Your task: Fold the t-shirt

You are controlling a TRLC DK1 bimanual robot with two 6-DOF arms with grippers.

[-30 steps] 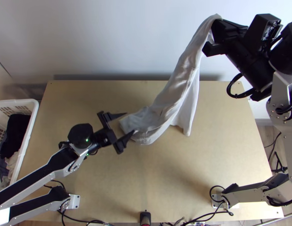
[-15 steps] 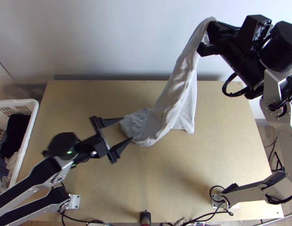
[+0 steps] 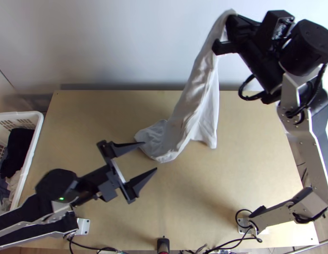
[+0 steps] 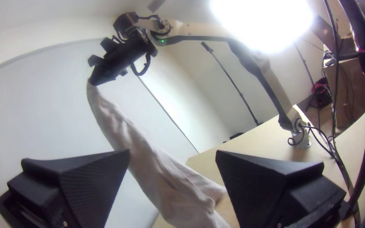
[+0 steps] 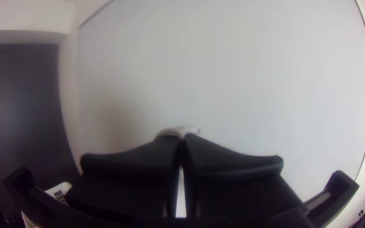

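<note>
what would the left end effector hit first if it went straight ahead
Probably the t-shirt, near where it rises from the table: the left end effector points toward it, though depth there is hard to judge.

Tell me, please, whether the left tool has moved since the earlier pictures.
Yes. In the top view, the left tool has moved down the picture, closer to the near edge of the table.
</note>
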